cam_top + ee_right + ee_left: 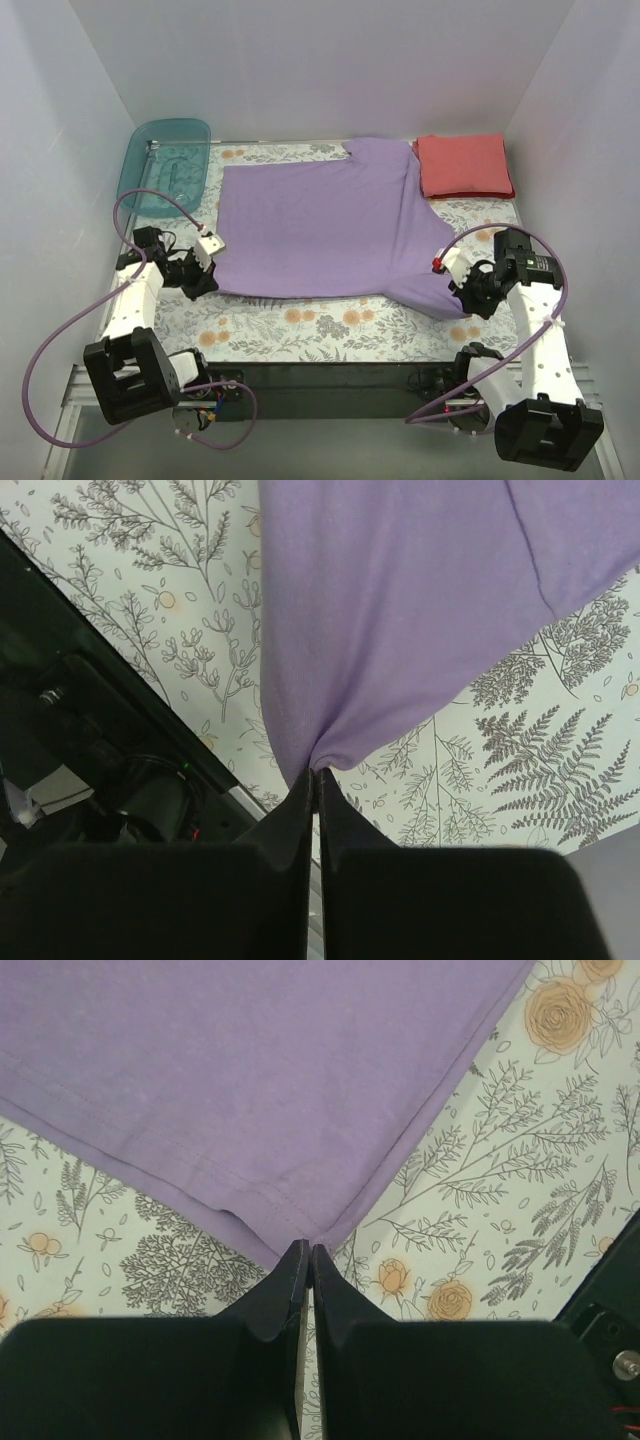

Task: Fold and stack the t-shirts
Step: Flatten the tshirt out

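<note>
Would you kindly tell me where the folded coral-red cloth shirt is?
In the top view, the coral-red shirt lies at the far right corner of the table, beside the lavender-purple shirt.

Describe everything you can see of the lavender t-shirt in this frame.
The lavender t-shirt is plain, soft-looking knit cloth with a stitched hem, spread mostly flat on the floral table cover. Its near left hem corner is pinched in the left claw. Its near right end gathers to a point in the right claw, puckering the cloth there. Its far right edge lies next to the folded coral shirt; whether they touch is unclear.
</note>
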Tool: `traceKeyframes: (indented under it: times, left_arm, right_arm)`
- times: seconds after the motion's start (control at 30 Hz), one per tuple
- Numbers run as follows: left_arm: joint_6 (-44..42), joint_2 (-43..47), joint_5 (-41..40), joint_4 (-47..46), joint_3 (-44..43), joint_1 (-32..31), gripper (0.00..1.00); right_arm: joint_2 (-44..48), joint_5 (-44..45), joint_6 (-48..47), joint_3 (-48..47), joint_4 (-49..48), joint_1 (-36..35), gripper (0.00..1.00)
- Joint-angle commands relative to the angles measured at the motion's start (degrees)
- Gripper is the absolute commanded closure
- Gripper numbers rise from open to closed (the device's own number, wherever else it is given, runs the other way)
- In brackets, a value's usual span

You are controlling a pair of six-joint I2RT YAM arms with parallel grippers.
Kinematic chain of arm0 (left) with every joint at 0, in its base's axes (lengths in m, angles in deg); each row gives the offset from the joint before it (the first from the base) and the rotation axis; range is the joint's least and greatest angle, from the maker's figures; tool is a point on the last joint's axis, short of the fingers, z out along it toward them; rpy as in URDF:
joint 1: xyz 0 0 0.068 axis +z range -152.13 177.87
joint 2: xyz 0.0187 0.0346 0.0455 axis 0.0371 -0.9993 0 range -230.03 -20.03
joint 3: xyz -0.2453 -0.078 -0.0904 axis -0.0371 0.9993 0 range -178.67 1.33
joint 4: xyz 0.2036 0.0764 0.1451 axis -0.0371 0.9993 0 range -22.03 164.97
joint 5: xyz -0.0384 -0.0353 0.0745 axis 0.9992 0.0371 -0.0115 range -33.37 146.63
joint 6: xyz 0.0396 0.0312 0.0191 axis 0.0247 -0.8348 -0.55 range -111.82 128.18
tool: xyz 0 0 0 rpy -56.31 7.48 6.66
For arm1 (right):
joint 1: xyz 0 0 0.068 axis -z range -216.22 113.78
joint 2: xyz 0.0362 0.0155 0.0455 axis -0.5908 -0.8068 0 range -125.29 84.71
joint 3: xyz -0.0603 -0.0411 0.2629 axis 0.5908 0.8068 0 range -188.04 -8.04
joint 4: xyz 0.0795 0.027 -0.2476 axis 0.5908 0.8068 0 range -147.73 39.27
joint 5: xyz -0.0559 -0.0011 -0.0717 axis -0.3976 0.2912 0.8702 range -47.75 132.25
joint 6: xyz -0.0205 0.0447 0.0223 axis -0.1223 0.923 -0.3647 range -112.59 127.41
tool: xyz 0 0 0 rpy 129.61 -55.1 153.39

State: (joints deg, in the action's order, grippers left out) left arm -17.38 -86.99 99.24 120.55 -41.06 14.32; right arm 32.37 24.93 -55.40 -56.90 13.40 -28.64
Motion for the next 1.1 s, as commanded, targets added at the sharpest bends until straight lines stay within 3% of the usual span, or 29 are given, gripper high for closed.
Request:
traceKeyframes:
  times: [0.0, 0.27, 0.47, 0.87, 1.07]
  left_arm:
    - [-5.1, -0.2, -1.5, 4.9, -1.0, 1.0, 1.0]
    - [-8.6, -4.1, -0.4, 9.6, -7.7, 4.2, 1.0]
    - [-9.4, -8.0, 0.4, 11.1, -12.6, 4.5, 1.0]
    - [-13.4, -7.7, -2.9, 11.0, -8.5, 4.6, 1.0]
    - [-13.7, -7.6, -3.4, 10.5, -8.1, 4.6, 1.0]
  right_arm:
    - [2.1, 2.2, -1.4, 0.1, 4.5, -3.0, 0.99]
    - [0.6, -8.0, 2.9, -8.2, 4.5, -10.9, 0.99]
    - [-1.2, -14.6, 4.4, -17.1, 4.5, -11.7, 0.99]
    - [4.1, -7.3, -1.4, -0.9, 4.4, -14.5, 0.99]
    - [6.4, -6.1, -1.1, 2.9, 4.4, -17.1, 0.99]
